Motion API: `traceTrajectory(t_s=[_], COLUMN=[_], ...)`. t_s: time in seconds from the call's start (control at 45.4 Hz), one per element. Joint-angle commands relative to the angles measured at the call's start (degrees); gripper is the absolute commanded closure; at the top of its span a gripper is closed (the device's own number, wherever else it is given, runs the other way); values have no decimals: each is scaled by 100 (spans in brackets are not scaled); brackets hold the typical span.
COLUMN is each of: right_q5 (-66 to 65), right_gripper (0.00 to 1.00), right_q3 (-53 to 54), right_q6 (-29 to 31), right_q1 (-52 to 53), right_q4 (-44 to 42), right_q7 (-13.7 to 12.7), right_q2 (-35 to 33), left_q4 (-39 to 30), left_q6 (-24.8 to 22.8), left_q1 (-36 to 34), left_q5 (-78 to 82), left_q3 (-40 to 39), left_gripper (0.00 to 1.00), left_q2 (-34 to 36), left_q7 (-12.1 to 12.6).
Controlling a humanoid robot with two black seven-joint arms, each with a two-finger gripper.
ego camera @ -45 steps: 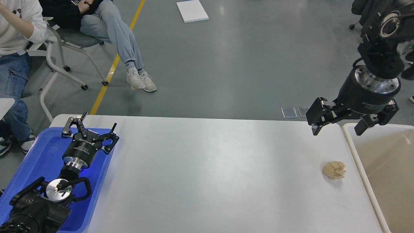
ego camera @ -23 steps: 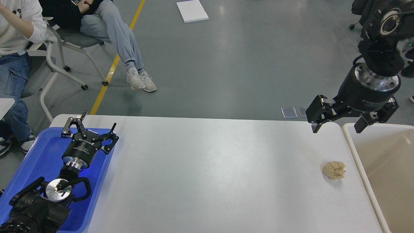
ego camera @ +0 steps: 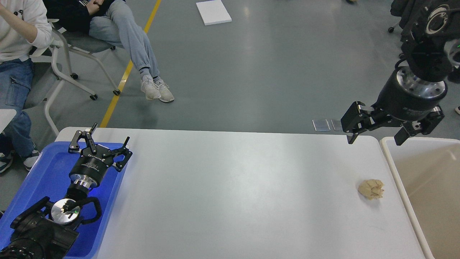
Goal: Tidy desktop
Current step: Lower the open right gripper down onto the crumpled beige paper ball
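The bench (ego camera: 230, 194), a white-grey top with rounded corners, fills the lower part of the head view. A blue plastic tray (ego camera: 46, 172) sits at its left end, and a cream-rimmed beige bin (ego camera: 397, 172) stands against its right end.

One item lies on the bench: a crumpled tan paper ball (ego camera: 371, 189), resting near the right edge, just beside the bin rim and apart from it.

Left claw (ego camera: 107, 135): positioned over the far part of the blue tray, fingers spread, holding nothing. The left arm enters from the lower left corner, above the tray.

Right claw (ego camera: 375, 138): raised above the far right corner of the bench, at the bin's far left corner. Fingers are spread wide, one over the bench edge, the other over the bin rim. Nothing is held. The claw is well apart from the paper ball, which lies nearer the camera.

Beyond the bench is grey floor with a yellow line (ego camera: 125, 72), a white flat panel (ego camera: 213, 12) and two seated persons (ego camera: 21, 43) on rolling chairs at upper left.
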Motion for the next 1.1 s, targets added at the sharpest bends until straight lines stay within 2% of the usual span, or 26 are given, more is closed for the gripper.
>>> traceTrajectory(t_s=[0.0,0.11,0.418,0.814,1.078], right_q5=[-250,-558,-558,-549,-558], right_gripper=[1,1,0,0,0], right_q3=[-181,-199,-173,-217,284], right_q6=[-1,-53,-1248,-1240,-1284], right_q1=[10,-157,-939,-1176,-1563], right_q4=[27,18,-412,-413,-536], right_q7=[4,4,-5,3,-5], right_q2=[19,28,19,-25,-200], left_q4=[-1,-1,-1,-1,-1], left_q6=[0,0,0,0,0], left_q1=[0,0,0,0,0], left_q5=[0,0,0,0,0], left_q3=[0,0,0,0,0], left_gripper=[0,0,0,0,0], left_q2=[-1,-1,-1,-1,-1], left_q7=[-9,0,0,-9,-9])
